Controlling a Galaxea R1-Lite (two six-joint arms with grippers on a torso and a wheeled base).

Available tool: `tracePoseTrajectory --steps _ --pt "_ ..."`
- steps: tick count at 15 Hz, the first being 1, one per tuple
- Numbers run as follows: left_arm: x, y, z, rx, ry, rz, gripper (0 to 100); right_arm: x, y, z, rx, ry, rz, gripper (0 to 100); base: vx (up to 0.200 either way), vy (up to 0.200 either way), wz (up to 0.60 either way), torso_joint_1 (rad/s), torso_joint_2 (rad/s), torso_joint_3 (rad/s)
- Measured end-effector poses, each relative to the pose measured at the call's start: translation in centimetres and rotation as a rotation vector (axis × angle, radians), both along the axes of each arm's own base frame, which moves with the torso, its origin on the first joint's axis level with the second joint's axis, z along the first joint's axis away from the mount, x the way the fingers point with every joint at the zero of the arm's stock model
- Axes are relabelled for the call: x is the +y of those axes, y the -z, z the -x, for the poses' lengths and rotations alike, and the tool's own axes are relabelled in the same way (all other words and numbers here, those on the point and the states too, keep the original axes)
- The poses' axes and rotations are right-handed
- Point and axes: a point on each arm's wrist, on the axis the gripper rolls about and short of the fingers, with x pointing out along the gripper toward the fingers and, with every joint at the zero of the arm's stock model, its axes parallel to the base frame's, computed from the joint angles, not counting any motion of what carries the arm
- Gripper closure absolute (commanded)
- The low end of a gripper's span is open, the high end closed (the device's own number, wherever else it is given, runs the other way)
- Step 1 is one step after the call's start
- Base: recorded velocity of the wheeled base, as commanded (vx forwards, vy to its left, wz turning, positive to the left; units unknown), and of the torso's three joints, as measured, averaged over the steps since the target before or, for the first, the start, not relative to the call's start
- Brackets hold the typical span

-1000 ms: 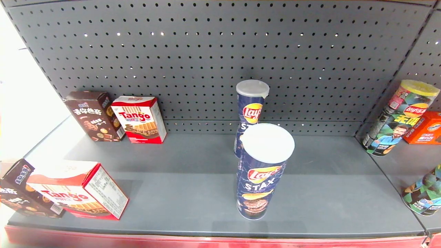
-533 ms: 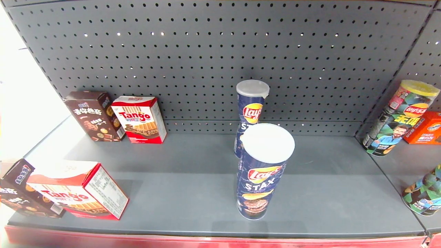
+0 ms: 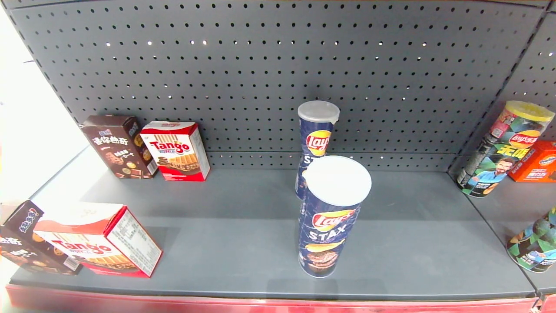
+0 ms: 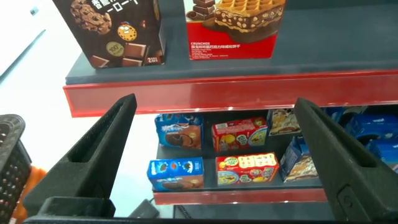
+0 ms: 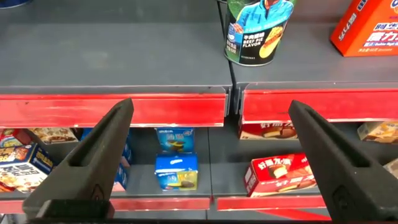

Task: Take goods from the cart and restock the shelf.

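From the head view, the grey shelf (image 3: 226, 248) carries a navy front chip can (image 3: 331, 226) with a white lid, standing upright near the middle. A matching rear chip can (image 3: 317, 134) stands just behind it at 12 o'clock. A red-and-white wafer box (image 3: 102, 243) sits at 8 o'clock.

In the left wrist view, the left pincer (image 4: 216, 101) has its fingers wide apart with nothing between them, facing the shelf's red edge.

In the right wrist view, the right pincer (image 5: 211, 104) is likewise spread and empty, below a green can (image 5: 258, 31).

Nothing has shifted since the earlier frames.
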Motion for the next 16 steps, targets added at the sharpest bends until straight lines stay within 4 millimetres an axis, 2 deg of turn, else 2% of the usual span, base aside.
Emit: tracePoseTrajectory --steps 6,16 --pt "0.09 -0.01 0.0 -0.001 -0.045 -0.002 0 0.0 0.03 0.0 0.0 -0.001 0.0 0 0.0 0.0 0.0 0.0 0.0 0.0" --pt "0.0 -0.08 -0.04 -0.016 -0.005 0.044 0 0.01 0.03 0.0 0.0 -0.006 0.001 0 0.0 0.0 0.0 0.0 0.0 0.0"
